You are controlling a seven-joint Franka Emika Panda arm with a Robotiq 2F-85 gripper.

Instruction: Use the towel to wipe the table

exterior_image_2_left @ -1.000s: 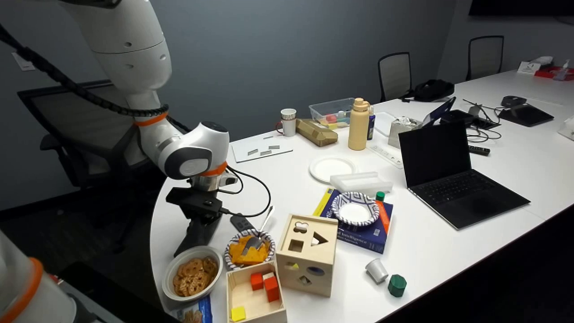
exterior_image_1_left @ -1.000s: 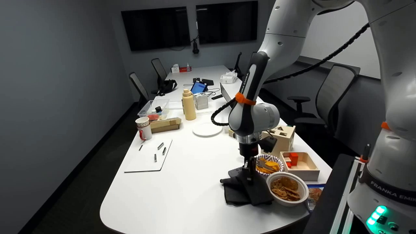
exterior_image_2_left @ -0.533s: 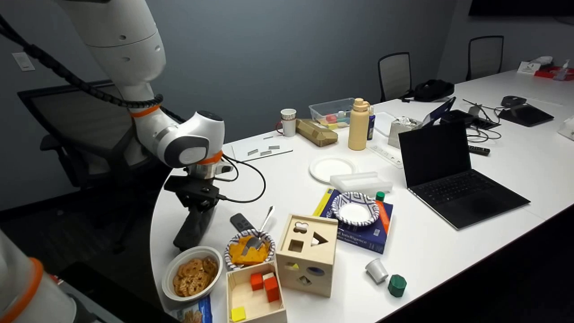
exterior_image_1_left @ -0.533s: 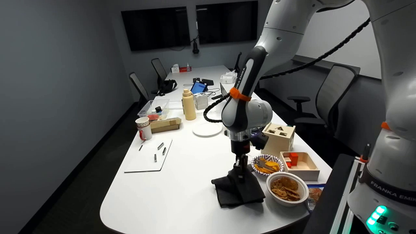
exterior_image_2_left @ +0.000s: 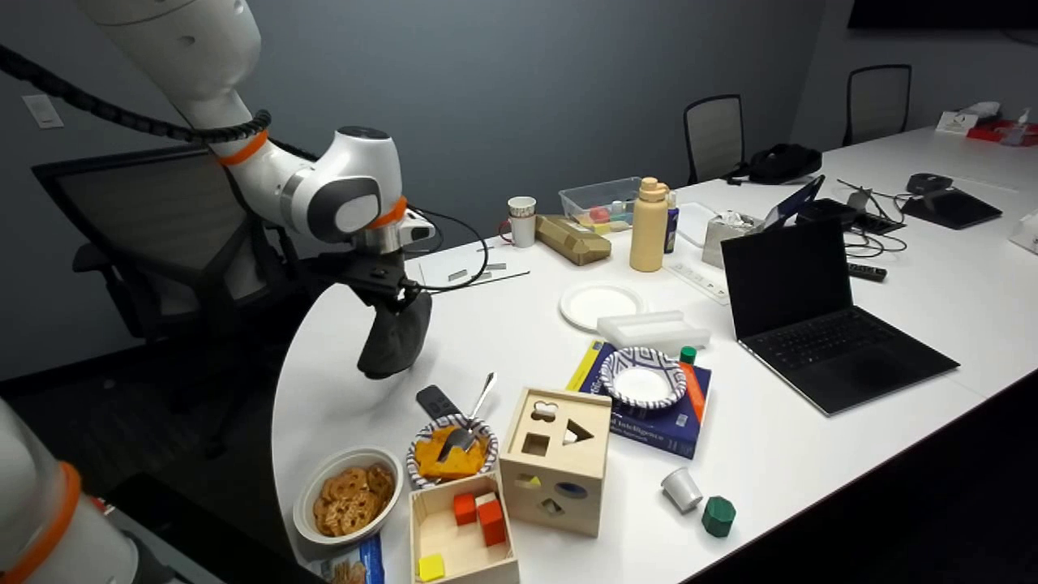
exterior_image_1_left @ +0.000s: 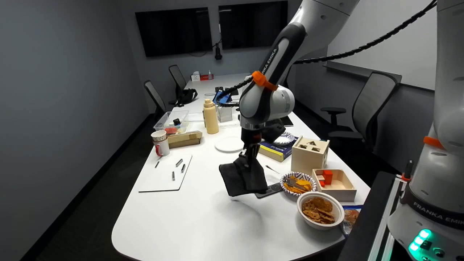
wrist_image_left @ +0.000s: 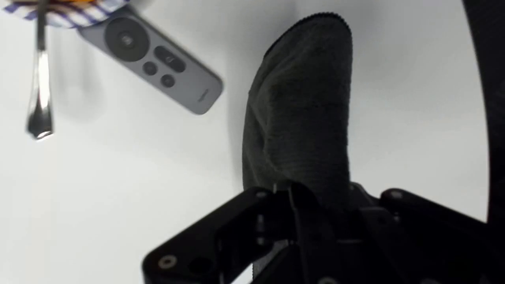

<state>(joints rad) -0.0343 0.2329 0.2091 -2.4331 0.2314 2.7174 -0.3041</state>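
A black folded towel [exterior_image_1_left: 237, 181] hangs from my gripper [exterior_image_1_left: 248, 162] above the white table [exterior_image_1_left: 174, 224], with its shadow on the tabletop below. In an exterior view the towel [exterior_image_2_left: 393, 345] hangs clear of the surface under the gripper [exterior_image_2_left: 399, 302]. In the wrist view the towel [wrist_image_left: 307, 106] runs up from between the fingers of the gripper [wrist_image_left: 325, 201], which are closed on its middle. Part of the towel behind the fingers is hidden.
A dark remote [wrist_image_left: 161, 63] lies just beside the towel. Near it are a patterned bowl [exterior_image_1_left: 298, 184] with a fork, a pretzel bowl [exterior_image_1_left: 320, 211], an open wooden tray [exterior_image_1_left: 342, 183] and a wooden shape box [exterior_image_1_left: 309, 156]. A thin white board [exterior_image_1_left: 163, 181] lies across the table.
The gripper has carried the towel away from the pretzel bowl and lifted it off the tabletop, uncovering the remote. The towel stays held, and the other objects have not moved.
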